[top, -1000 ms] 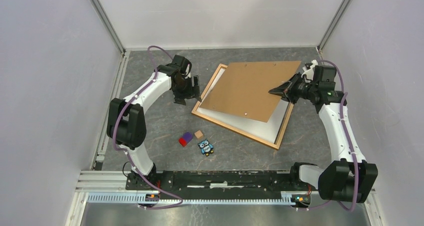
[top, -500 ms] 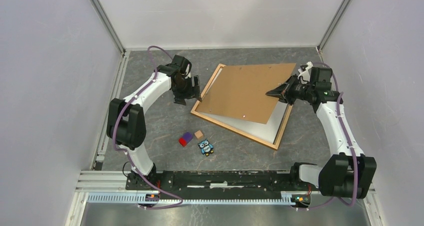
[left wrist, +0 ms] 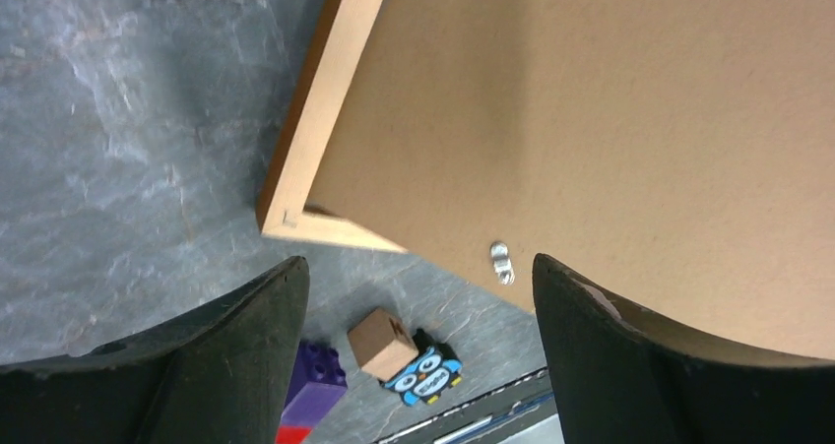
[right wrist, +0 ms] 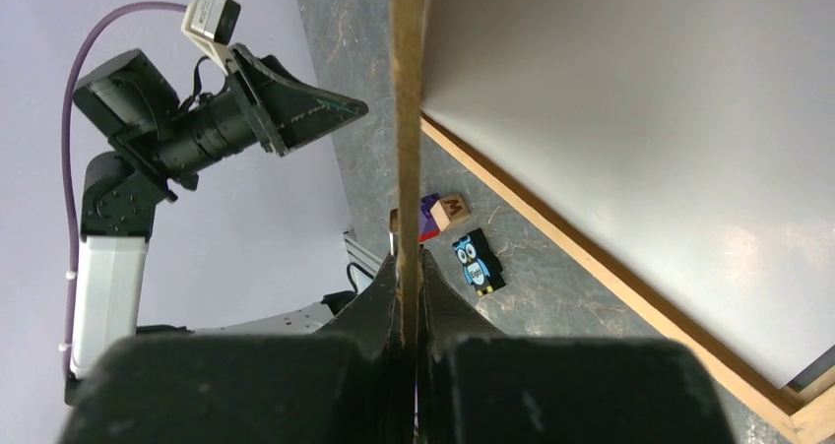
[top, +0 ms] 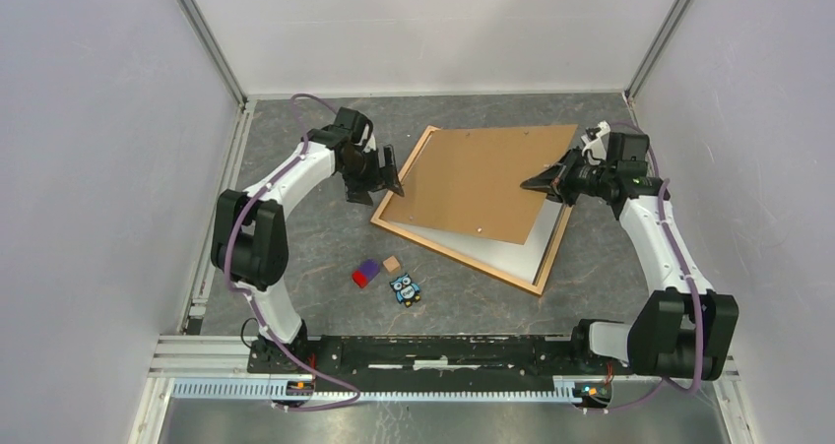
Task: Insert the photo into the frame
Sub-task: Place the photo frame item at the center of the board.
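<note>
The light-orange wooden frame (top: 453,256) lies flat at the table's middle. A white sheet (top: 507,255), which looks like the photo's white back, lies inside it; the printed side is hidden. My right gripper (top: 540,182) is shut on the right edge of the brown cardboard backing board (top: 473,178) and holds it tilted over the frame. The right wrist view shows the board edge-on (right wrist: 405,119) between the shut jaws (right wrist: 406,296), with the white sheet (right wrist: 640,119) below. My left gripper (top: 387,180) is open and empty at the frame's left rail; its corner (left wrist: 291,211) shows in the left wrist view.
A red-and-purple brick (top: 366,272), a small wooden cube (top: 392,263) and a blue owl figure (top: 405,289) lie in front of the frame's left corner. White walls enclose the table on three sides. A rail runs along the near edge (top: 423,350).
My right gripper has lowered the board slightly over the frame. The frame has slid slightly left. My left gripper has turned toward the frame's left rail.
</note>
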`<state>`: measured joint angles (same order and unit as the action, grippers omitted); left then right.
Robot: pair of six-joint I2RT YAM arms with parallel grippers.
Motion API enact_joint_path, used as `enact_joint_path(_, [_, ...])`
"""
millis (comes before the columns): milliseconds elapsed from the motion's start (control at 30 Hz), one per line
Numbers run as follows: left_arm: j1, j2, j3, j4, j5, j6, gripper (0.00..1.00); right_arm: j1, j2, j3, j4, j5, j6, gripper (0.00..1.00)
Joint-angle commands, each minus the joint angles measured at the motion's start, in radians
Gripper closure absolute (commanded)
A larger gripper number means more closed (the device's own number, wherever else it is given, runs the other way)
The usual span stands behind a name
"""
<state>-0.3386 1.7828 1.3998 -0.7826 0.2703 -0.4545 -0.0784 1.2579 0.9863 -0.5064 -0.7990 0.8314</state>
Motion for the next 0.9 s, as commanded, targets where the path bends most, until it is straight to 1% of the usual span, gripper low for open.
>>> enact_joint_path(0, [0.071,0.06,0.008,0.112,0.144,-0.043,0.1,0.01,0.016,-0.007,0.091,-0.1,-0.063,1.0])
enact_joint_path(100, [0.105,0.091,0.038,0.123,0.179,-0.091,0.1,0.009,0.066,0.0,0.078,-0.126,-0.127,0.89])
enact_joint_path(167, [0.12,0.101,0.05,0.132,0.198,-0.124,0.09,0.009,0.1,0.004,0.067,-0.144,-0.172,0.85])
enact_joint_path(267, [0.122,0.114,0.063,0.142,0.19,-0.159,0.09,0.008,0.143,0.027,0.02,-0.123,-0.252,0.74])
enact_joint_path(367, [0.124,0.126,0.056,0.154,0.174,-0.171,0.09,0.002,0.16,0.046,-0.009,-0.091,-0.309,0.66])
enact_joint_path(433, [0.13,0.13,0.045,0.162,0.161,-0.169,0.09,-0.01,0.157,0.048,-0.03,-0.065,-0.346,0.58])
enact_joint_path(467, [0.135,0.131,0.034,0.169,0.159,-0.167,0.09,-0.022,0.153,0.044,-0.042,-0.049,-0.36,0.53])
enact_joint_path(533, [0.147,0.138,0.019,0.178,0.162,-0.163,0.09,-0.039,0.135,0.018,-0.023,-0.046,-0.37,0.47])
enact_joint_path(600, [0.158,0.147,0.006,0.185,0.165,-0.159,0.09,-0.047,0.11,-0.015,0.009,-0.046,-0.355,0.45])
enact_joint_path(700, [0.166,0.158,-0.01,0.193,0.162,-0.154,0.09,-0.053,0.075,-0.086,0.093,-0.041,-0.288,0.44])
enact_joint_path(800, [0.167,0.17,-0.02,0.201,0.165,-0.154,0.09,-0.056,0.05,-0.13,0.139,-0.024,-0.228,0.49])
enact_joint_path(867, [0.168,0.175,-0.026,0.201,0.16,-0.152,0.09,-0.062,0.035,-0.142,0.14,-0.005,-0.212,0.56])
